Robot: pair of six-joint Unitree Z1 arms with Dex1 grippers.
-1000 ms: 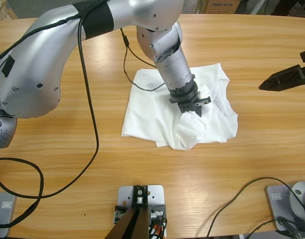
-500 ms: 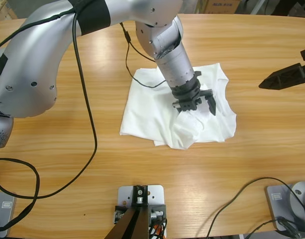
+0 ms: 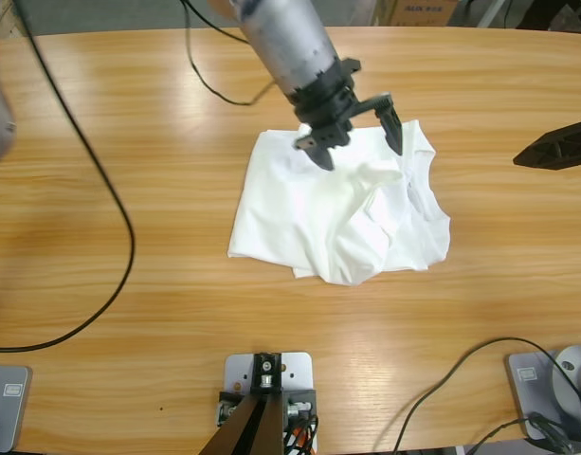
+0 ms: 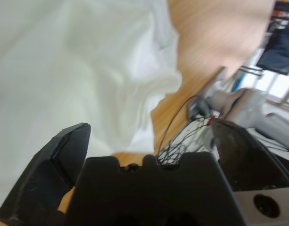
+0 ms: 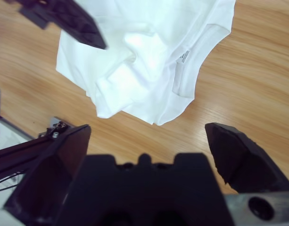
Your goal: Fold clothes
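Your left claw (image 3: 348,130) has let go and lifted, jaws apart and empty, toward twelve o'clock of the shirt (image 3: 309,213), lying rumpled mid-table. Right claw (image 3: 553,152) waits open at three o'clock.

The left gripper (image 3: 349,130) lifts off the bunched T-shirt (image 3: 337,209) and moves toward the upper middle of the frame, jaws spread empty

Matt white cloth T-shirt (image 3: 337,213) on smooth wooden table (image 3: 129,284).
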